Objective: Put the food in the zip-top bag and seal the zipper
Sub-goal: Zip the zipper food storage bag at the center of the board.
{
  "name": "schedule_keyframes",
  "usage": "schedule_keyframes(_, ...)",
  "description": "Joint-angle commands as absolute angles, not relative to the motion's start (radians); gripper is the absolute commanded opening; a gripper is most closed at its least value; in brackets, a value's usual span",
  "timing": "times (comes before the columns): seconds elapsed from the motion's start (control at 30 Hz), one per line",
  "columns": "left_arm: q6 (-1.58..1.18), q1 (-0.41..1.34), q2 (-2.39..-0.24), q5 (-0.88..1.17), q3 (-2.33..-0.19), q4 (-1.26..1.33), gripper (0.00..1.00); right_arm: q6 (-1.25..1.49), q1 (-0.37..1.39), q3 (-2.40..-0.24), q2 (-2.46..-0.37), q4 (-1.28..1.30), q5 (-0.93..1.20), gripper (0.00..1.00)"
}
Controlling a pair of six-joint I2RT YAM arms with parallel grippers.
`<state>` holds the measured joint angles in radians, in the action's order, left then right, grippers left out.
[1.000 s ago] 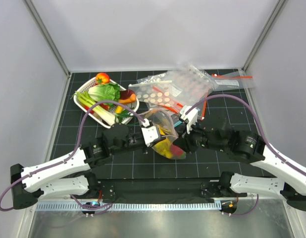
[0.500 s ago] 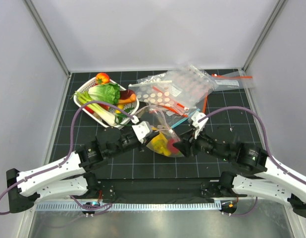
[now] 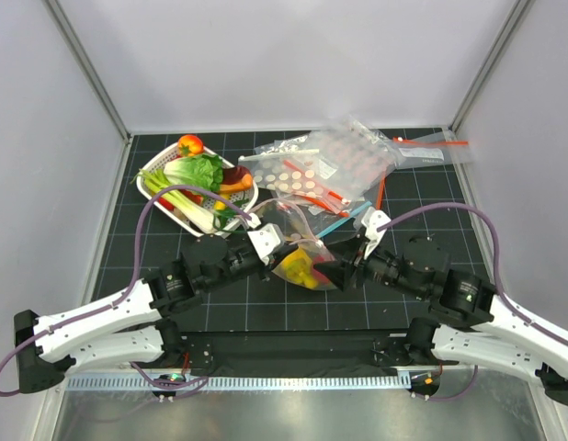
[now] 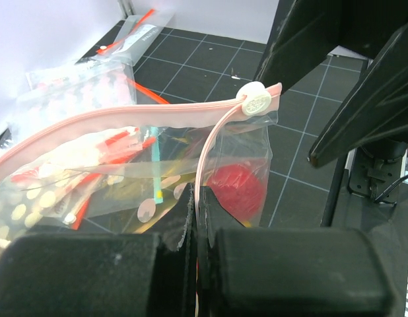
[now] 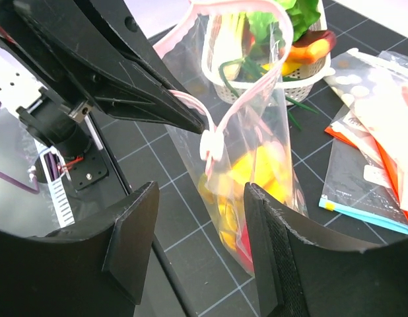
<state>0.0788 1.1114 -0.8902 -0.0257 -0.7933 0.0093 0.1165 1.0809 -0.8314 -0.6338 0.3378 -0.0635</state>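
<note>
Pinching zipper [image 4: 92,125], left fingers [image 4: 125,264], apparently.

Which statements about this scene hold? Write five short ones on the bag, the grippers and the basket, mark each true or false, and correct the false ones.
1. The left gripper is shut on the zip-top bag's mouth edge. True.
2. The right gripper clamps the slider. False: its jaws stand open, not closed on it.
3. The bag is empty. False: yellow and red food lies inside.
4. The white basket holds leafy greens. True.
5. The zipper is sealed. False: the mouth gapes.
</note>
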Motion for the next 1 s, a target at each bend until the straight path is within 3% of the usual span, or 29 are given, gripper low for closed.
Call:
schedule_keyframes(0.0,0.063,1.108,-0.884,-0.014,-0.811,0.069,0.0,0.092,1.088,-0.83,-0.655,0.252,-0.055,0.61)
schedule_keyframes(0.07,0.061,1.109,-0.884,-0.009,-0.811,0.069,0.0,0.086,1.088,-0.825,-0.658,0.233,-0.061,0.59)
schedule_keyframes(0.17,0.058,1.109,-0.887,-0.003,-0.815,0.068,0.0,0.084,1.088,-0.824,-0.667,0.218,-0.063,0.44)
schedule_keyframes(0.2,0.057,1.109,-0.887,-0.005,-0.815,0.067,0.0,0.086,1.088,-0.824,-0.667,0.218,-0.067,0.29)
schedule_keyframes(0.3,0.057,1.109,-0.884,-0.003,-0.818,0.064,0.0,0.094,1.088,-0.825,-0.667,0.218,-0.089,0.01)
schedule_keyframes(0.37,0.06,1.109,-0.881,-0.003,-0.819,0.057,0.02,0.097,1.088,-0.821,-0.65,0.222,-0.08,0.01)
schedule_keyframes(0.4,0.061,1.109,-0.879,-0.003,-0.824,0.049,0.19,0.098,1.088,-0.819,-0.641,0.224,-0.075,0.01)
schedule_keyframes(0.47,0.071,1.109,-0.871,-0.003,-0.845,0.009,0.36,0.1,1.088,-0.815,-0.614,0.232,-0.06,0.01)
schedule_keyframes(0.5,0.074,1.109,-0.867,0.023,-0.854,0.003,0.51,0.1,1.088,-0.815,-0.606,0.244,-0.054,0.01)
schedule_keyframes(0.6,0.087,1.109,-0.832,0.089,-0.873,-0.048,0.66,0.095,1.086,-0.821,-0.595,0.267,-0.022,0.01)
schedule_keyframes(0.97,0.13,1.141,-0.735,0.235,-0.87,-0.037,0.76,0.049,1.088,-0.827,-0.649,0.268,0.106,0.01)
